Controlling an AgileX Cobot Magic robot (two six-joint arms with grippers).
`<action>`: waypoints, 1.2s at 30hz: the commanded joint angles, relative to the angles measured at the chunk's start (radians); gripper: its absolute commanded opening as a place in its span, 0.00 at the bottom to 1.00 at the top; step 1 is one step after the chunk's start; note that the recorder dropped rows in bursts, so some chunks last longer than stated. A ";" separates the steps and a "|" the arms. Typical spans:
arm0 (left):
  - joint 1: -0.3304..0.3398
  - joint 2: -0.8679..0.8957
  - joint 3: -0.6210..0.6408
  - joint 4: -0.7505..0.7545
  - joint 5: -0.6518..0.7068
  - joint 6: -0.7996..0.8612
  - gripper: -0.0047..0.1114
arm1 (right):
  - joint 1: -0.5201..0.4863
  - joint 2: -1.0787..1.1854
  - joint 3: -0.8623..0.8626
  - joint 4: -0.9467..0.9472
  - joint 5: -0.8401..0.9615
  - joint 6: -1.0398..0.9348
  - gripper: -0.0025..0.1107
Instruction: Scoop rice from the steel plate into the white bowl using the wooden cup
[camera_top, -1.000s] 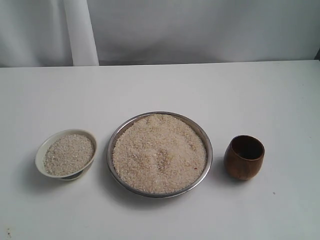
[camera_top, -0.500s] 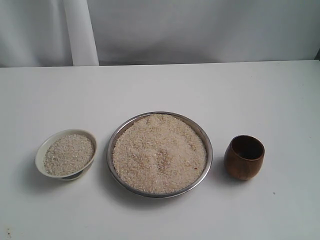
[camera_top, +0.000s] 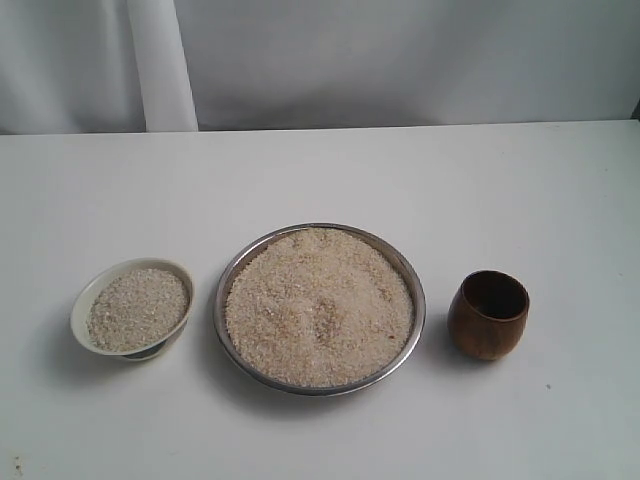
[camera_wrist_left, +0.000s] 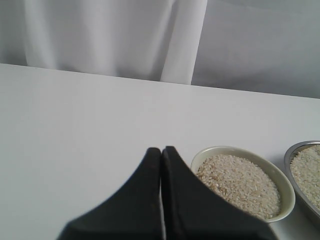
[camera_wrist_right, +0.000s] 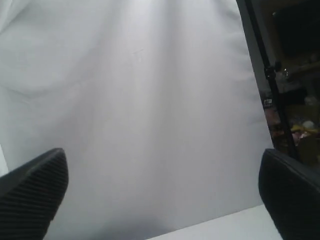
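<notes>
well, steel plate (camera_top: 419, 318) sits between white bowl (camera_top: 80, 303) and wooden cup (camera_top: 487, 327) — left fingers (camera_wrist_left: 136, 200) clenched empty, right fingers (camera_wrist_right: 34, 192) released.

The bench (camera_top: 320, 170) carries three vessels: one steel plate (camera_top: 222, 285), one white bowl (camera_top: 80, 305) and one wooden cup (camera_top: 487, 325). The rice (camera_top: 318, 305) lies in two heaps, one in the plate and one in the bowl. Two dark specks (camera_top: 547, 386) on the bench may be stray grains, too small to tell. Two grippers show, the left gripper (camera_wrist_left: 161, 155) and the right gripper (camera_wrist_right: 161, 167), each with two jaws.
</notes>
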 joint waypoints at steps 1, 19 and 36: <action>-0.002 0.000 0.002 -0.001 -0.006 -0.004 0.04 | 0.007 0.128 -0.045 -0.016 0.017 0.016 0.86; -0.002 0.000 0.002 -0.001 -0.006 -0.004 0.04 | 0.171 0.788 -0.372 -0.297 -0.129 -0.016 0.86; -0.002 0.000 0.002 -0.001 -0.006 -0.004 0.04 | 0.171 1.066 -0.362 -0.297 -0.185 -0.118 0.86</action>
